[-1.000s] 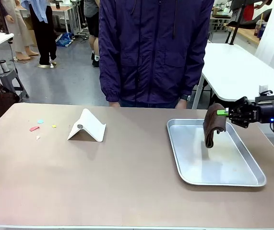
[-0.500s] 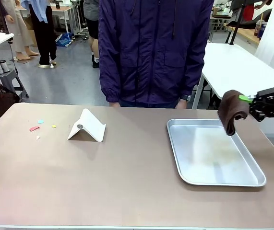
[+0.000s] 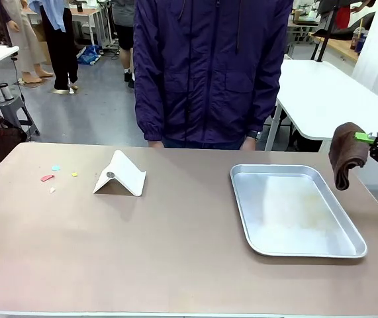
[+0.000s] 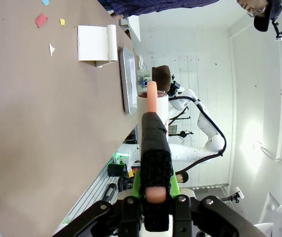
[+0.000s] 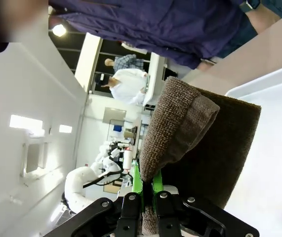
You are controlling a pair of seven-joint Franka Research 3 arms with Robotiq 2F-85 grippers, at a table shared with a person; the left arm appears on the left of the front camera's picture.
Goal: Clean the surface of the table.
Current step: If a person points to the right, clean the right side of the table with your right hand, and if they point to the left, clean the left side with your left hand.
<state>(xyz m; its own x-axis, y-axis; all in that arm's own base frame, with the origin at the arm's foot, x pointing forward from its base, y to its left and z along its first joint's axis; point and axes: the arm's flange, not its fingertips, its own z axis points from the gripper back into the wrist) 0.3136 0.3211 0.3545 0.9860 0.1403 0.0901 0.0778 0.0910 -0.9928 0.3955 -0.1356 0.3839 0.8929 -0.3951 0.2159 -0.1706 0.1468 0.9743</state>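
The beige-brown table point(image 3: 175, 238) spreads across the front view. Small coloured scraps point(image 3: 48, 177) lie at its far left, and a white folded card point(image 3: 120, 175) stands beside them. My right gripper point(image 3: 365, 138) hangs at the right edge, shut on a brown cloth point(image 3: 346, 156) that droops beyond the tray's right side. The right wrist view has this cloth point(image 5: 200, 133) pinched between the green pads of my right gripper point(image 5: 148, 190). In the left wrist view my left gripper point(image 4: 153, 197) is shut on a black-and-peach tool point(image 4: 153, 148) above the table point(image 4: 47, 123).
A silver metal tray point(image 3: 241, 205) lies on the table's right half. A person in a purple jacket point(image 3: 208, 73) stands at the far edge, hands down. A white table point(image 3: 328, 93) stands behind at right. The left wrist view shows the scraps point(image 4: 41, 19) and the card point(image 4: 96, 43).
My right gripper has carried the brown cloth from over the tray to the right, past the tray's right rim. Nothing on the table has moved.
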